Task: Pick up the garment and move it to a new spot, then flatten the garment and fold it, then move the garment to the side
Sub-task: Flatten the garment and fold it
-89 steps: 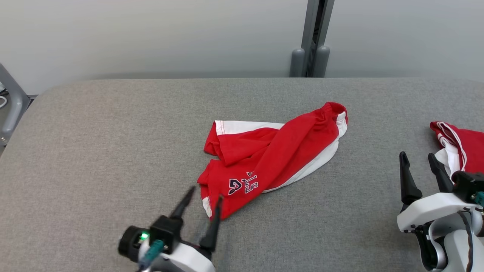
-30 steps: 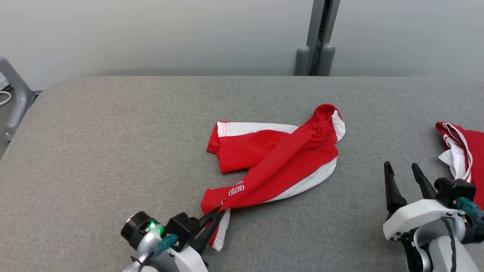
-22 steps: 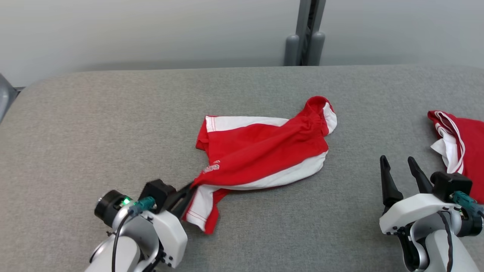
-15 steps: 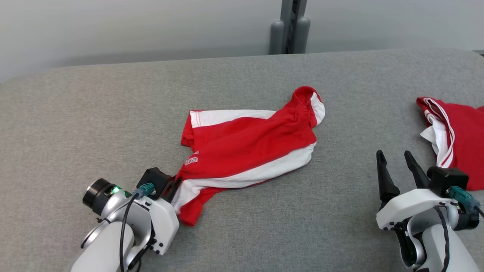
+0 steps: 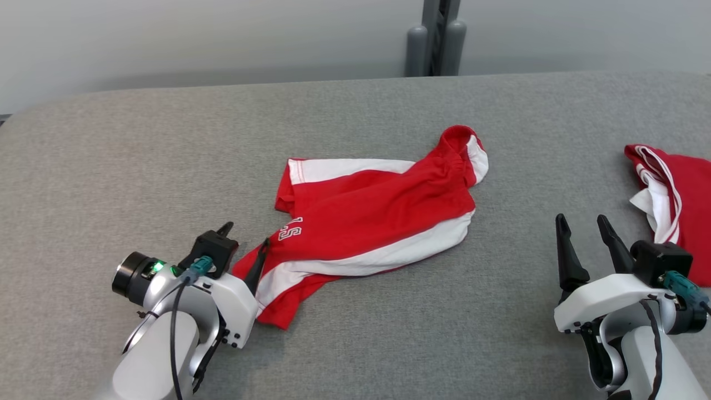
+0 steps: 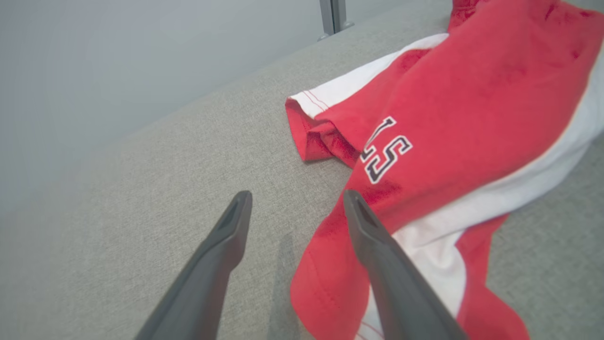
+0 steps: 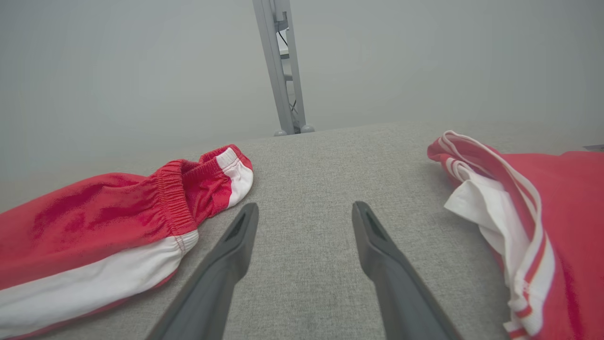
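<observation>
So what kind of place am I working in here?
Likely a robot test bay for folding laundry, not a home: a wide grey fabric-topped table, a bare pale wall with a metal post, and the red garment laid out.

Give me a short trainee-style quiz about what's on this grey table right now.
1. True or false: the left end effector is clamped shut on the lettered garment.
2. Where does the striped garment lie? A) on the table, beside the right end effector; B) under the lettered garment; C) on the floor.
3. Fill in: the right end effector's jaws stand ____.
Key: 1 false, its jaws are apart; 2 A; 3 open.
</observation>
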Robot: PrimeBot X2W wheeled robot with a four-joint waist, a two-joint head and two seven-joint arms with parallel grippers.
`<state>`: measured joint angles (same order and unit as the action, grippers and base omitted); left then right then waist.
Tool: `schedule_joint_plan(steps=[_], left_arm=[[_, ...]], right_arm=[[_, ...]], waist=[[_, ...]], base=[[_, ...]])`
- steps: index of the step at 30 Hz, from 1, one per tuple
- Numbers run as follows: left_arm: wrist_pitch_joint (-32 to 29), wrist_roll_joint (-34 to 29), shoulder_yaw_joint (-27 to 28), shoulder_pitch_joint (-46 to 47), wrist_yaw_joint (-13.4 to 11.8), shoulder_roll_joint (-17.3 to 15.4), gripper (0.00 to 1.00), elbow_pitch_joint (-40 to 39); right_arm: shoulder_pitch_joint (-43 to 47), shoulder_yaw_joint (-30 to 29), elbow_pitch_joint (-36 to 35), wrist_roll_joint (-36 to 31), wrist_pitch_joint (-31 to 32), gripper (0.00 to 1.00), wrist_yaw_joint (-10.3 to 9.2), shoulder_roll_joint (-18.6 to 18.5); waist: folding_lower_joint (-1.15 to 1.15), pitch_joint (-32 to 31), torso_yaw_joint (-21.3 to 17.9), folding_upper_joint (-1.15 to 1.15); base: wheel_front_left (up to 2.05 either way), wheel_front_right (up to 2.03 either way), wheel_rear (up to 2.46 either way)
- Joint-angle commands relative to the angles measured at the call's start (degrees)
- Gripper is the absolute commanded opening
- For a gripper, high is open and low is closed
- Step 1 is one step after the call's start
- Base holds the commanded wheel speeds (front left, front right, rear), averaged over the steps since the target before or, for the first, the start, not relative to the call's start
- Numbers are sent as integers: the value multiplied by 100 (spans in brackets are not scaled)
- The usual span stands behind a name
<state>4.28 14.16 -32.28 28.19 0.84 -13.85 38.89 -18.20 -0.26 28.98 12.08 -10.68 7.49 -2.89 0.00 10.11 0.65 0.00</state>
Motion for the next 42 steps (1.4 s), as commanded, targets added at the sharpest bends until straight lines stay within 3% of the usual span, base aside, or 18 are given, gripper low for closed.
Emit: schedule_joint_plan(steps=[1, 9, 21, 31, 42], left_arm=[[158, 76, 86, 12, -87, 0, 100, -13], [837, 525, 523, -421, -415, 195, 100, -447], [1088, 875, 1102, -1662, -781, 487, 100, -1662], [1092, 697, 961, -1792, -623, 552, 100, -1405], [859, -19, 290, -1186, -498, 295, 100, -381]], right_arm=[[47, -23, -19, 28, -70, 100, 1, -29], [197, 23, -151, 54, -199, 100, 1, -34], [412, 224, -369, 104, -270, 100, 1, -36], [454, 324, -439, 92, -197, 100, 1, -59], [412, 437, -466, 72, -120, 100, 1, -71]], waist=[[0, -96, 119, 0], [0, -440, 447, 0], [0, -642, 590, 0], [0, -589, 530, 0], [0, -412, 319, 0]], base=[[0, 0, 0], [0, 0, 0], [0, 0, 0], [0, 0, 0], [0, 0, 0]])
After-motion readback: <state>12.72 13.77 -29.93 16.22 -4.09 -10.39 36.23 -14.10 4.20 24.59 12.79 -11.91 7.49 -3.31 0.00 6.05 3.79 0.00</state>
